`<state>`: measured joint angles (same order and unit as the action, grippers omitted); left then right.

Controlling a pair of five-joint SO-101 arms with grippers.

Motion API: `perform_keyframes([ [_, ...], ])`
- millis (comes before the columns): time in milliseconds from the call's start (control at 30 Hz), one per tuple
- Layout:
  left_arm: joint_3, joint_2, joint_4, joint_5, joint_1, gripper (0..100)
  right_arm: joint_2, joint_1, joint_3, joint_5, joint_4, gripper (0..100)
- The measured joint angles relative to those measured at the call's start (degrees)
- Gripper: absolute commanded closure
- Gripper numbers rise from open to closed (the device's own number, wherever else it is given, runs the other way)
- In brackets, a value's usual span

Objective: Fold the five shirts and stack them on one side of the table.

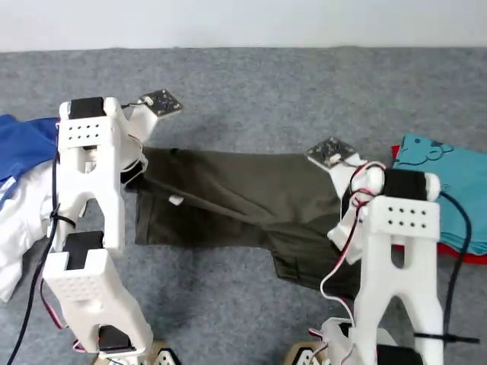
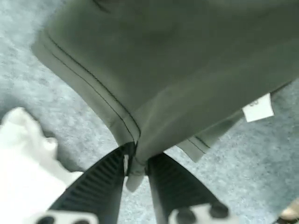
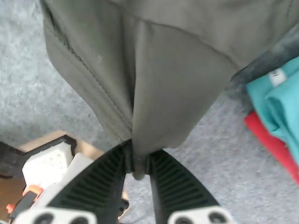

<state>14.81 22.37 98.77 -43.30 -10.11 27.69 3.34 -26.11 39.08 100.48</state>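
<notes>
An olive green shirt (image 1: 228,198) lies spread across the middle of the grey table, partly folded, with a small white label (image 1: 176,201) showing. My left gripper (image 2: 136,163) is shut on the shirt's left edge (image 2: 163,84), pinching a fold of fabric lifted off the table. At the shirt's right edge (image 3: 159,79), my right gripper (image 3: 138,163) is shut on another pinched fold. In the high view the left arm (image 1: 91,182) stands at the shirt's left end and the right arm (image 1: 392,228) at its right end.
A blue shirt (image 1: 23,144) and a white shirt (image 1: 19,220) lie heaped at the left edge; the white one (image 2: 23,158) is close to my left gripper. A teal shirt (image 1: 449,182) sits stacked on a red one (image 1: 456,255) at the right edge. The arm bases stand at the front.
</notes>
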Motion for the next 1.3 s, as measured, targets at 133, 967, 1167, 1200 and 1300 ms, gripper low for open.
perform_keyframes([
  [133,-4.7,-1.0,0.0,0.1,0.0,98,1.2,0.0,-3.8,0.0,-0.4,98.7],
  [967,-19.0,-22.2,-4.5,2.7,-0.2,86,1.3,4.9,1.8,2.9,-0.3,76.1],
  [1167,-19.0,-31.5,-4.3,2.7,-0.4,84,1.3,4.9,6.7,3.0,-1.1,76.1],
  [1200,-19.0,-32.4,-4.3,2.9,-0.4,84,1.3,4.8,6.7,3.0,-1.6,76.1],
  [1300,-19.0,-33.8,-4.3,3.0,-0.4,84,1.3,4.8,6.7,3.0,-1.9,76.1],
])
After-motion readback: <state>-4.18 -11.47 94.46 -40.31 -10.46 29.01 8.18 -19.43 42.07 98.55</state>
